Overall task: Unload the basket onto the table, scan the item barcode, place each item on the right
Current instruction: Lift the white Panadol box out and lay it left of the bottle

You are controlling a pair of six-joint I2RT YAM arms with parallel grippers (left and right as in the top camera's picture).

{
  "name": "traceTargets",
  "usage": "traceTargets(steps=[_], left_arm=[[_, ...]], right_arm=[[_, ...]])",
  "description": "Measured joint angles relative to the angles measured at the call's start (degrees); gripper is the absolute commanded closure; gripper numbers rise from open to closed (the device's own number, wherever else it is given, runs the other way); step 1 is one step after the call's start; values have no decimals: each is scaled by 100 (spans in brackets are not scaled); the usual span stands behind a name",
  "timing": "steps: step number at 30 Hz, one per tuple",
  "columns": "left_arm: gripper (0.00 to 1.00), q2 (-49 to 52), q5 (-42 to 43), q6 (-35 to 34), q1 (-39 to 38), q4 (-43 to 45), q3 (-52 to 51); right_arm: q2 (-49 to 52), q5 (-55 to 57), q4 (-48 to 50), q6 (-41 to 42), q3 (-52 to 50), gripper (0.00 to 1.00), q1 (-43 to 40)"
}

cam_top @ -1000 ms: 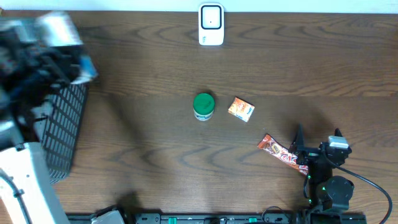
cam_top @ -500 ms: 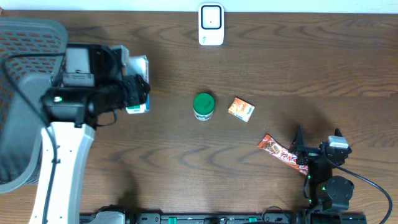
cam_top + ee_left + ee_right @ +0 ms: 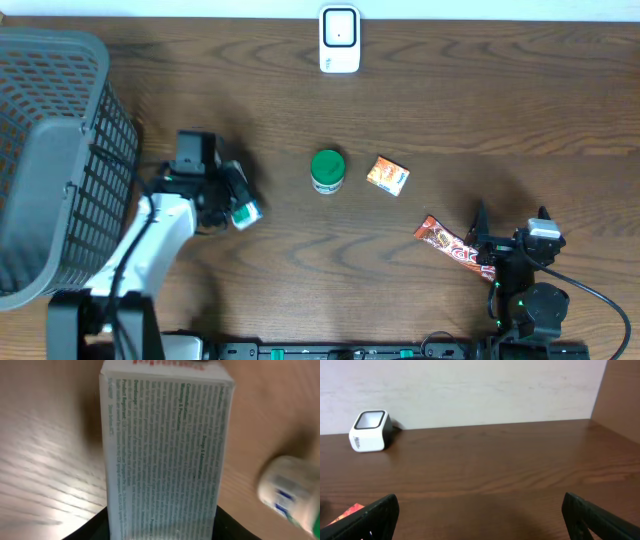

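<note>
Item: small white carton [image 3: 165,450] with fine green print, pinched at one end between the fingers of the left hand [image 3: 228,200], low over the left-centre of the worktop [image 3: 300,290], just right of the grey plastic basket [image 3: 95,150]. Whether it touches the wood cannot be told. Handling, as judged: light, thin card, stiff along its edges but liable to dent on the broad faces; the coated surface is probably a little slick, so a firm grip across the narrow sides near one end suits it and leaves the long faces free. The face towards the wrist camera shows only text and no barcode, so the code probably sits on another side and the carton would need turning. Right hand [image 3: 511,230]: fingers spread wide, empty, parked at the near right beside a red snack wrapper [image 3: 450,245]. Barcode scanner [image 3: 339,38]: upright at the far edge, centre, well apart from the carton. Room: open wood lies between carton and scanner. A green-lidded jar [image 3: 327,171] and an orange sachet [image 3: 388,176] stand right of that path, near mid-worktop. The basket wall crowds the left side, and the far edge lies close behind the scanner.
</note>
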Motion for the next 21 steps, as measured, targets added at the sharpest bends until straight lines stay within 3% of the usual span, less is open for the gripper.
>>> traceTargets(steps=[5,11,21], left_arm=[[7,269,4,-1867,-511,533,-330],[6,278,-2,-3101,-1285,1792,-352],[6,245,-184,-3423,-1617,1928,-352]], right_arm=[[0,2,-2,0,0,1,0],[0,2,-2,0,0,1,0],[0,2,0,0,0,1,0]])
